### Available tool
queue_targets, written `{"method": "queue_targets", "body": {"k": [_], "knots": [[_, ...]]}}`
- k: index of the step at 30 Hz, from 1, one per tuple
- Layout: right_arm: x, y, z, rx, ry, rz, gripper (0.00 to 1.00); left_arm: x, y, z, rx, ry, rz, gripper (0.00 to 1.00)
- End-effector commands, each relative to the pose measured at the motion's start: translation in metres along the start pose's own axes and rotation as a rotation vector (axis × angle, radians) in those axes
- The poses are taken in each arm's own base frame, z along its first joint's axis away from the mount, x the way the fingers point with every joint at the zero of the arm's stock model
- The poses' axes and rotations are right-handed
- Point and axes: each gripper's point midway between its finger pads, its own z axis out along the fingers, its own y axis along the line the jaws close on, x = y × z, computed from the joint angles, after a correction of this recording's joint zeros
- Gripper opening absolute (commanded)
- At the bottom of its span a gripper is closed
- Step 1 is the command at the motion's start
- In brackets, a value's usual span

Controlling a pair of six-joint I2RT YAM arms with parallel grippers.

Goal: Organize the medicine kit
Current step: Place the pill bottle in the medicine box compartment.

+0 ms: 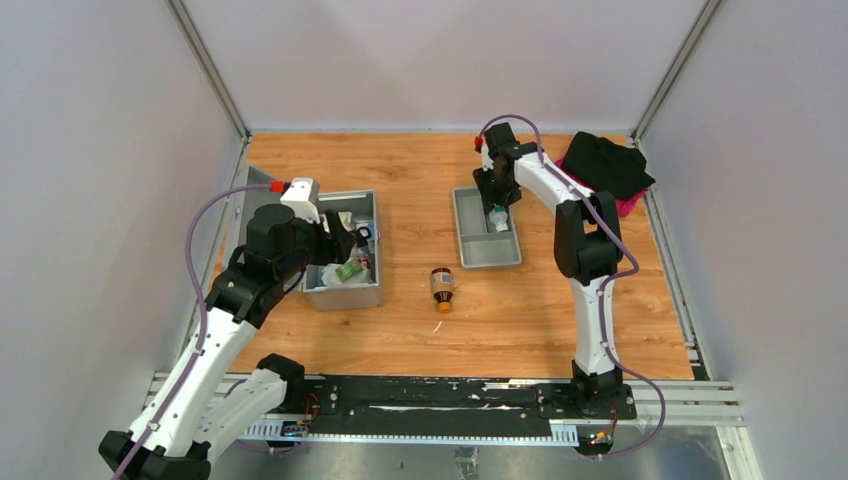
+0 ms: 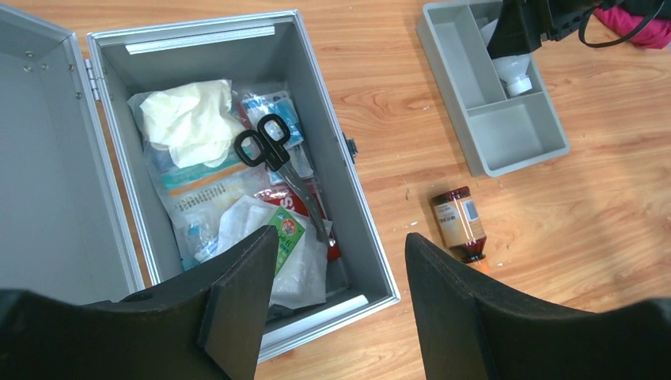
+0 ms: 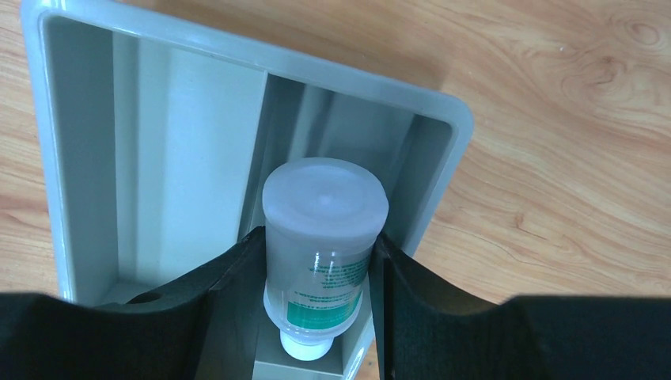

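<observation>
**Medicine kit, mid-sort:** we are looking at the medicine kit (image 1: 345, 297), a silver metal case standing open at the left of the wooden surface (image 1: 400, 340), its lid (image 2: 39, 158) lying back on its hinges. Black-handled scissors (image 2: 273, 150), white gloves (image 2: 190, 119) and sealed packets (image 2: 198, 190) are lying heaped inside.

We are judging the case rigid, smooth-walled and fairly weighty. It is probably best taken by a side wall or, for closing, by the lid's free edge.

The left hand (image 2: 340, 237) is hovering above the case's near corner, fingers apart and empty. Well apart from it, the right hand (image 3: 316, 237) is gripping a clear plastic bottle (image 3: 320, 229) with a green label. The bottle is in a narrow compartment of a grey plastic tray (image 3: 47, 119), and we cannot tell whether it is touching the floor. The other compartments are showing nothing. A brown bottle (image 1: 441, 288) is lying on its side between case and tray.
</observation>
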Motion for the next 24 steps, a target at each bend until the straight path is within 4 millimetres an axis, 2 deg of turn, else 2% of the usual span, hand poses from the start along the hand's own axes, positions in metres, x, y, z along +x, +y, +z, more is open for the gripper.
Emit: {"method": "queue_targets", "body": {"k": [1,8,16,19,21,24], "knots": [[-0.007,-0.012,-0.007,0.027,-0.011,0.022,0.48,-0.006,0.002,-0.005,-0.015,-0.04,0.001,0.65],[-0.018,-0.011,-0.024,0.02,-0.056,0.028,0.56,-0.004,0.005,-0.006,-0.03,-0.042,0.0,0.65],[-0.016,-0.013,-0.028,0.034,-0.046,0.016,0.61,0.0,0.007,-0.006,-0.04,-0.032,0.004,0.65],[-0.02,-0.013,-0.046,0.041,-0.076,0.03,0.6,0.001,0.008,-0.006,-0.041,-0.03,0.003,0.65],[-0.023,-0.009,-0.064,0.038,-0.111,0.073,0.59,0.001,0.006,-0.005,-0.034,-0.03,0.002,0.65],[-0.023,0.007,-0.09,0.008,-0.166,0.145,0.56,0.001,0.003,-0.004,-0.017,-0.021,0.0,0.65]]}}
